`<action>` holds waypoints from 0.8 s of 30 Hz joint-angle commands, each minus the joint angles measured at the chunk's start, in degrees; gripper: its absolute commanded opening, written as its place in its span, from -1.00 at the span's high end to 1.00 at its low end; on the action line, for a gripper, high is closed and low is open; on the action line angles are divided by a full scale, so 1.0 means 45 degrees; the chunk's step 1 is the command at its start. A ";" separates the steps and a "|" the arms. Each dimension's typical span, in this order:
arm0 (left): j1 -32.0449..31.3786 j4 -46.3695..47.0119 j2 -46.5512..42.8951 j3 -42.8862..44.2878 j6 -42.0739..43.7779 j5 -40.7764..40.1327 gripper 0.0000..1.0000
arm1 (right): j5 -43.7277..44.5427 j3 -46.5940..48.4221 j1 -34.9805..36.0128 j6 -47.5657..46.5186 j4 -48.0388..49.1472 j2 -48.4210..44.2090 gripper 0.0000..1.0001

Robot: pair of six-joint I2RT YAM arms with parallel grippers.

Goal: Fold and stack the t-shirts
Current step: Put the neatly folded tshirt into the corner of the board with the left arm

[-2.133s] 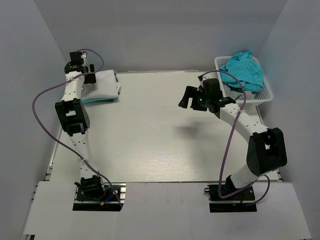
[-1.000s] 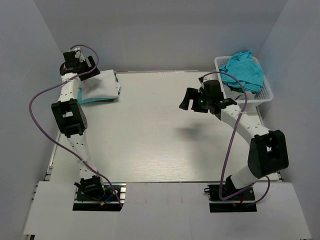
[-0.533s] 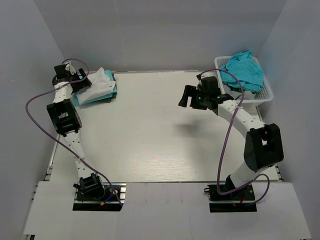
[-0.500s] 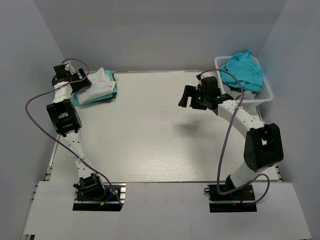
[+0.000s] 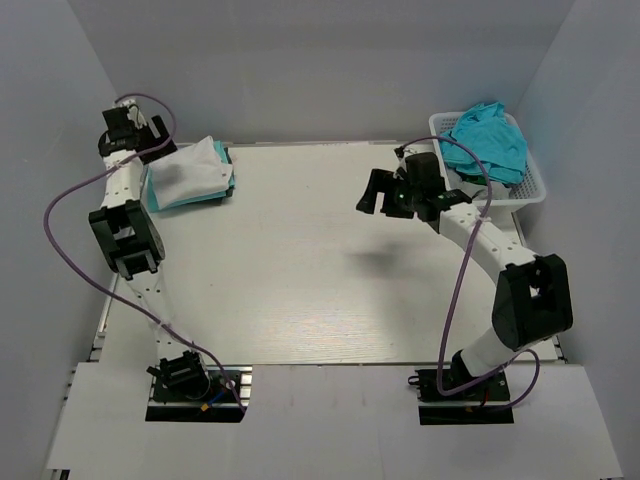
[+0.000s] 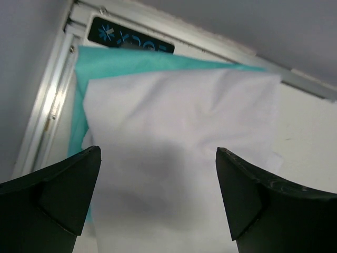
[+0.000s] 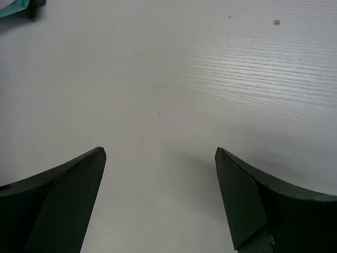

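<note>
A folded white t-shirt (image 5: 188, 173) lies on a folded teal t-shirt (image 5: 152, 193) at the table's far left; in the left wrist view the white shirt (image 6: 179, 137) covers most of the teal one (image 6: 131, 60). My left gripper (image 5: 152, 130) is open and empty, raised beside the stack's far left corner; in its wrist view it (image 6: 158, 158) hovers over the white shirt. My right gripper (image 5: 377, 194) is open and empty above bare table; its wrist view (image 7: 160, 153) shows mostly table. Crumpled teal t-shirts (image 5: 487, 140) fill the basket.
A white plastic lattice basket (image 5: 535, 190) stands at the far right corner. An aluminium rail (image 6: 45, 121) edges the table's left side. Grey walls enclose the table on three sides.
My left gripper has lifted off the stack and drawn back to the far left. The white shirt settled, shifted slightly on the teal one. The right arm barely moved.
</note>
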 commanded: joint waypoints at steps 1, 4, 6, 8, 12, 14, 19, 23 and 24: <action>-0.0189 -0.0131 -0.2373 -0.0045 -0.0470 -0.1408 -1.00 | -0.0117 -0.0282 0.0028 -0.0224 0.0757 -0.1196 -0.81; -0.0501 -0.1106 -0.3174 -0.0278 -0.0647 -0.1410 -1.00 | -0.0332 -0.0789 0.0067 -0.0243 0.0933 -0.1686 -0.81; -0.0814 -0.1674 -0.4149 -0.1034 -0.0802 -0.1058 -1.00 | -0.0274 -0.1121 0.0028 -0.0263 0.0894 -0.2231 -0.81; -0.1630 -0.2008 -0.5318 -0.2342 -0.1464 -0.1677 -1.00 | -0.0020 -0.1822 0.0028 -0.0282 0.0855 -0.2955 -0.81; -0.3722 -0.0176 -1.0100 -0.8676 -0.2890 -0.3207 -1.00 | 0.0741 -0.3498 0.0028 -0.0244 0.0894 -0.5021 -0.81; -0.4251 0.0453 -1.2602 -1.0408 -0.3749 -0.2757 -1.00 | 0.0918 -0.4011 0.0008 -0.0263 0.0856 -0.5962 -0.81; -0.5326 -0.0813 -1.5048 -1.2701 -0.4104 -0.3475 -1.00 | 0.1503 -0.6158 -0.0011 0.0146 0.0193 -0.8459 -0.81; -0.5445 -0.1578 -1.6338 -1.3149 -0.4104 -0.4183 -1.00 | 0.1700 -0.7234 0.0008 0.0226 0.0210 -0.9850 -0.81; -0.5561 -0.1694 -1.6553 -1.3151 -0.4104 -0.4299 -1.00 | 0.1680 -0.7371 -0.0011 0.0264 0.0346 -1.0239 -0.81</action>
